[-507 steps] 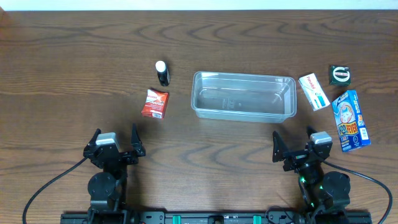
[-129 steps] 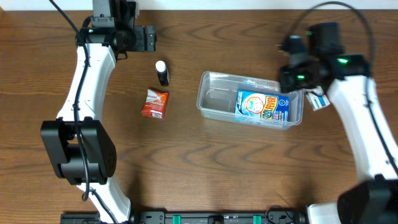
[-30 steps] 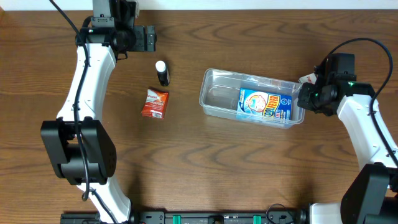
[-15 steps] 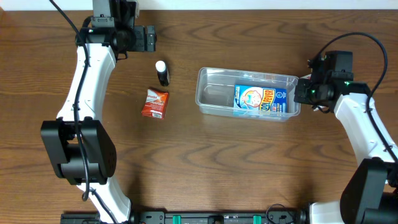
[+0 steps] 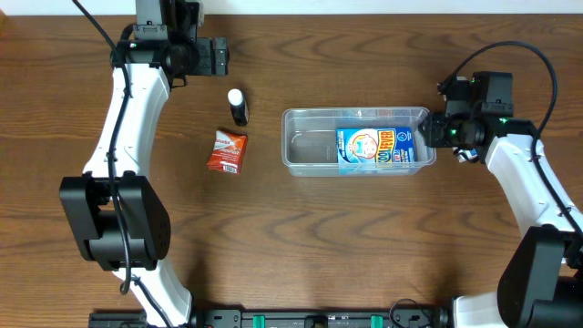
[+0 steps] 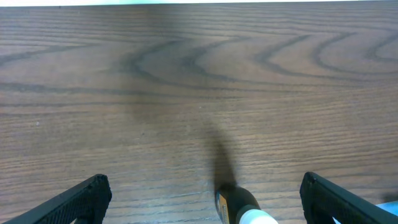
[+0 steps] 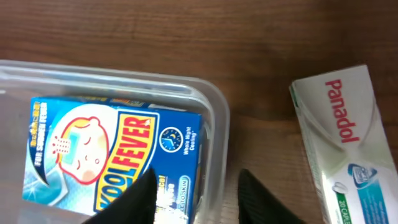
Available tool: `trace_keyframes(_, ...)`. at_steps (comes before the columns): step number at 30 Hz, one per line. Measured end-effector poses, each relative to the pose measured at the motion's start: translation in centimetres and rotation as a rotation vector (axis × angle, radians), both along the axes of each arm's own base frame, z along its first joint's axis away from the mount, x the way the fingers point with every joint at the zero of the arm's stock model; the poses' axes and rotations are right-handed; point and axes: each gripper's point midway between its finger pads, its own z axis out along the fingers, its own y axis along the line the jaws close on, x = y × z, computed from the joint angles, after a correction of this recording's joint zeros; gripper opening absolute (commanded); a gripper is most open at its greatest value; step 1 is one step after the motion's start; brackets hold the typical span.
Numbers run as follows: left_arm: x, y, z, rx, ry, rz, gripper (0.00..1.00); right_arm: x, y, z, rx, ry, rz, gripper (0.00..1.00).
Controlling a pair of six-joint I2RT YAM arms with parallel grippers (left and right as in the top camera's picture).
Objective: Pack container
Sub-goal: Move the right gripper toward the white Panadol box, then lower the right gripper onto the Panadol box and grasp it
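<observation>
The clear container (image 5: 306, 146) lies level at the table's middle with a blue carton (image 5: 375, 149) in its right half. My right gripper (image 5: 426, 134) is at the tub's right end. In the right wrist view its jaws (image 7: 198, 186) stand apart astride the end wall (image 7: 219, 134), one finger over the carton (image 7: 112, 149) and one outside, gripping nothing. My left gripper (image 5: 215, 56) hangs wide open at the far left. A black bottle (image 6: 239, 208) with a white cap lies between its fingers, nearer the right one, in the left wrist view.
The black bottle (image 5: 238, 107) and a red packet (image 5: 226, 151) lie left of the container. A white Panadol box (image 7: 348, 143) lies on the wood just right of the tub, hidden under my right arm in the overhead view.
The container with the carton has slid left and turned from tilted to level. My right gripper followed at its right end, and its jaws are just reopening at the wall. The left arm is still.
</observation>
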Motion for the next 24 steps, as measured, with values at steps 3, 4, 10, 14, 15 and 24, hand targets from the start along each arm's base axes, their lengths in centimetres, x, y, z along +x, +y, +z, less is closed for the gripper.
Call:
trace_keyframes(3, 0.0, 0.0, 0.0, 0.0, 0.0, 0.0, 0.98, 0.1, 0.1, 0.1, 0.004, -0.009, 0.01, 0.47)
trace_keyframes(4, 0.0, 0.0, 0.0, 0.0, 0.0, 0.0, 0.98, 0.2, 0.2, 0.2, 0.004, -0.015, 0.012, 0.47)
trace_keyframes(10, 0.0, 0.0, 0.0, 0.0, 0.0, 0.0, 0.98, 0.7, 0.3, 0.7, 0.013, -0.033, 0.019, 0.5)
trace_keyframes(14, 0.0, 0.0, 0.0, 0.0, 0.0, 0.0, 0.98, 1.5, -0.5, 2.6, 0.021, -0.054, 0.001, 0.49)
trace_keyframes(15, 0.0, 0.0, 0.0, 0.0, 0.0, 0.0, 0.98, 1.7, -1.1, 3.1, 0.022, -0.058, -0.011, 0.49)
trace_keyframes(24, 0.0, 0.0, 0.0, 0.0, 0.0, 0.0, 0.98, 0.0, -10.2, 4.0, -0.034, -0.015, -0.218, 0.66)
